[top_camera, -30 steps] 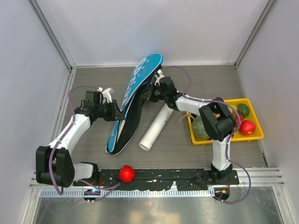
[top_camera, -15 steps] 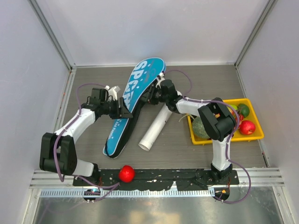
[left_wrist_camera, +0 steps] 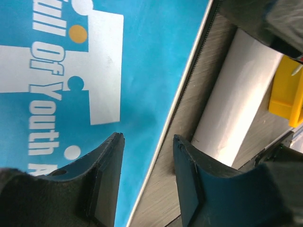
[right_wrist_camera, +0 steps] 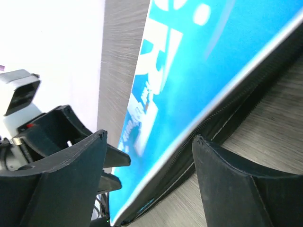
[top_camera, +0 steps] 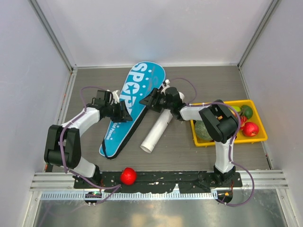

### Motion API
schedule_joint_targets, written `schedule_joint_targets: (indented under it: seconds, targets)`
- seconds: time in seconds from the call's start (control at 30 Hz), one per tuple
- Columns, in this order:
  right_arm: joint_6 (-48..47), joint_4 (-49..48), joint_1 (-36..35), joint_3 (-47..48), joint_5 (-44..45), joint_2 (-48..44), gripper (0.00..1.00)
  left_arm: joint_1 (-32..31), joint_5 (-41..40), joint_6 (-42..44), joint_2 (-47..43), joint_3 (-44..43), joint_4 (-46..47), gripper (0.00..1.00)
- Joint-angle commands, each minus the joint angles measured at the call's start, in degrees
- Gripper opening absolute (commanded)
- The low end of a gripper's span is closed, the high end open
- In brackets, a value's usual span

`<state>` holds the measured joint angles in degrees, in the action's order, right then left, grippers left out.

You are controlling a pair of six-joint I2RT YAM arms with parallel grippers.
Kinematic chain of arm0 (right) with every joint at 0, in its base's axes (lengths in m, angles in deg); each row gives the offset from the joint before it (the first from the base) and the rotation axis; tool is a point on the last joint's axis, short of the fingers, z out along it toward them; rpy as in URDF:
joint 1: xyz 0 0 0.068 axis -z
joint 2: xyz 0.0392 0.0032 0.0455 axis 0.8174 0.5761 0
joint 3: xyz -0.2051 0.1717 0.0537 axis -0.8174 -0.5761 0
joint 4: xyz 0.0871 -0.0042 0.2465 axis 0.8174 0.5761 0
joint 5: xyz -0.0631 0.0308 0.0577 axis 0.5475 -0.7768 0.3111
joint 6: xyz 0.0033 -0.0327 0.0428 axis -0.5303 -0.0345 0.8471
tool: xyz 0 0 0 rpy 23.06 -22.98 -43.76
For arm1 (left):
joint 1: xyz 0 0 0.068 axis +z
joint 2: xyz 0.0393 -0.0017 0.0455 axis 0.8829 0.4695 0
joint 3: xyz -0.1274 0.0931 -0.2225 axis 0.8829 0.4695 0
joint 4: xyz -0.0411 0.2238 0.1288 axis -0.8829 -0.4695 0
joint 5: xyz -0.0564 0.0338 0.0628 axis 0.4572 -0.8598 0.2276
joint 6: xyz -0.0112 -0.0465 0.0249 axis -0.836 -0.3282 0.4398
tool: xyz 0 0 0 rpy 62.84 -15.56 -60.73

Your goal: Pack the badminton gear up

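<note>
**Both pincers spread at the blue bag**

We see the blue racket bag (top_camera: pixel 142 80) lying flat on the table (top_camera: pixel 189 156), slanted between our two pincers. The left pincer (left_wrist_camera: pixel 146 138) stands spread above the bag's printed face and pinches nothing. The bag's zipped edge runs through the gap ahead of its fingertips. The right pincer (right_wrist_camera: pixel 149 138) is spread wide too and holds nothing. It sits at the same zipped edge, which slants across just ahead of it.

The white tube (top_camera: pixel 157 126) lies just beyond the left pincer's tips, past a strip of bare table, and close beside the right pincer.

From above we read large white letters "SPOR" on the bag. Close up we read "Of Youth".

The yellow tray (top_camera: pixel 236 140) sits well behind the right pincer. The red ball (top_camera: pixel 128 176) lies well apart from both, near the arm bases.
</note>
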<state>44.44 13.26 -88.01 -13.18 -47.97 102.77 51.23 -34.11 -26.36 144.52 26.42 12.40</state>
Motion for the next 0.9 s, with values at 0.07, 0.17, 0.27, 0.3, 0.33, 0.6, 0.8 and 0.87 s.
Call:
schedule_joint_targets:
  seconds: [0.07,0.17,0.27,0.3,0.33,0.6,0.8,0.87]
  targets:
    - [2.48,-7.96,0.32,1.55,-0.52,0.64,0.78,-0.13,-3.9,-0.95,0.21,-2.37,-0.4,0.47]
    - [2.31,-5.41,0.32,2.95,-0.17,2.22,0.79,-0.13,-3.81,-0.95,0.3,-2.37,-0.58,0.47]
    - [1.87,-3.39,0.32,2.78,1.15,2.05,0.79,-0.13,-4.34,-0.86,-0.84,-2.28,-1.1,0.46]
    - [1.17,-2.51,0.32,2.87,1.67,1.44,0.79,-0.13,-5.04,-0.86,-1.46,-2.46,-1.28,0.46]
    - [0.47,0.11,0.32,3.22,2.64,0.65,0.79,-0.13,-6.0,-0.86,-2.07,-2.46,-1.54,0.46]
    - [-9.2,23.48,-0.82,9.98,16.0,-2.18,0.84,-0.13,-8.12,-4.11,-1.64,-0.88,0.91,0.44]
    - [-8.24,24.92,-1.09,11.83,17.33,0.89,0.87,-0.13,-6.88,-6.58,-0.06,1.67,5.31,0.41]
    - [-7.89,23.87,-1.17,12.53,16.45,2.39,0.87,-0.13,-7.76,-6.58,0.29,2.02,5.4,0.4]
